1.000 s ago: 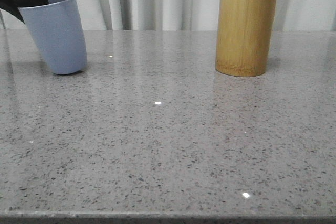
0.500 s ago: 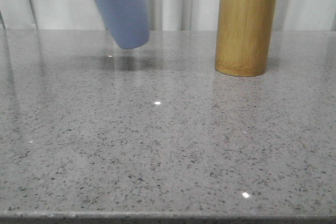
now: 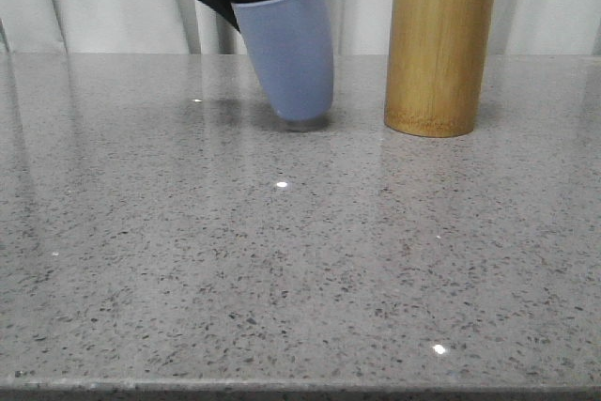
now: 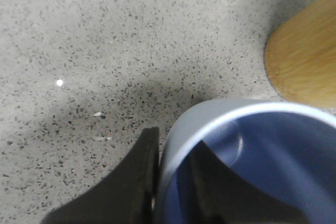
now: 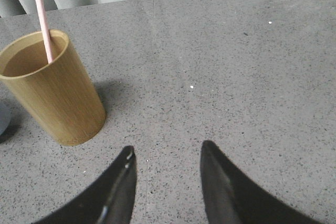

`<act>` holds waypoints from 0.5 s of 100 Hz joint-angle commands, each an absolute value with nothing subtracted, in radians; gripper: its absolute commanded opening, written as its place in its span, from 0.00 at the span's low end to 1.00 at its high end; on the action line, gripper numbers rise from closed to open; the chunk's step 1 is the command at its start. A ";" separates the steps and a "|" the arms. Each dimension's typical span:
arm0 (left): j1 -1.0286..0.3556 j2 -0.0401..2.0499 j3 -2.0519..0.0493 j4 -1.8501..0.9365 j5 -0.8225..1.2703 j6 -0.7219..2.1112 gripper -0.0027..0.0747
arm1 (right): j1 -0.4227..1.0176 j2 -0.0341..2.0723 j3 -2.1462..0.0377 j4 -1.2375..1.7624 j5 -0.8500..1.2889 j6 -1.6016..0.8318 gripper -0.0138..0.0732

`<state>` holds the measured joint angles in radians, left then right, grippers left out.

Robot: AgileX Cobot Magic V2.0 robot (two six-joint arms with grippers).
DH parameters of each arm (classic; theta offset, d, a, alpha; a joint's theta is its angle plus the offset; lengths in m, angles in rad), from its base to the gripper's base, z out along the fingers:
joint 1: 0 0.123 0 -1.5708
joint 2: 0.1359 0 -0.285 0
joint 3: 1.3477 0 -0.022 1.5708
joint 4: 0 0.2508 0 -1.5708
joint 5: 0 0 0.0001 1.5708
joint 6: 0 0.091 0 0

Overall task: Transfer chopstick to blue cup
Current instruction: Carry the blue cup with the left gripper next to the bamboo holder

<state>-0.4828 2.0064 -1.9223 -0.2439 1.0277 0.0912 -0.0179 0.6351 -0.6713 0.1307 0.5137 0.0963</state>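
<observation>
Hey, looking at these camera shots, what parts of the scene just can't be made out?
- Chopstick: lower end hidden inside the bamboo holder; top cut off by the frame edge in the front and right wrist views.
- Blue cup: base hidden by its own wall in the left wrist view.
- Left tool: mostly cut off there.
- Right tool: fingers partly cut off.

a bamboo holder (image 3: 440, 52) stands upright on the speckled countertop (image 3: 282, 260).
</observation>
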 commanded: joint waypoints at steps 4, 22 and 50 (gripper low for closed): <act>-0.491 1.962 -1.956 -0.271 0.992 0.091 0.01 | -0.020 0.641 -0.711 0.136 0.450 0.090 0.52; -0.491 1.964 -1.956 -0.271 0.992 0.091 0.16 | -0.020 0.641 -0.711 0.136 0.450 0.090 0.52; -0.491 1.964 -1.978 -0.297 0.981 0.091 0.61 | -0.020 0.641 -0.711 0.136 0.450 0.090 0.52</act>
<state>-0.4849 2.0177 -1.9314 -0.2570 1.0251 0.0916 -0.0179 0.6351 -0.6713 0.1307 0.5150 0.0963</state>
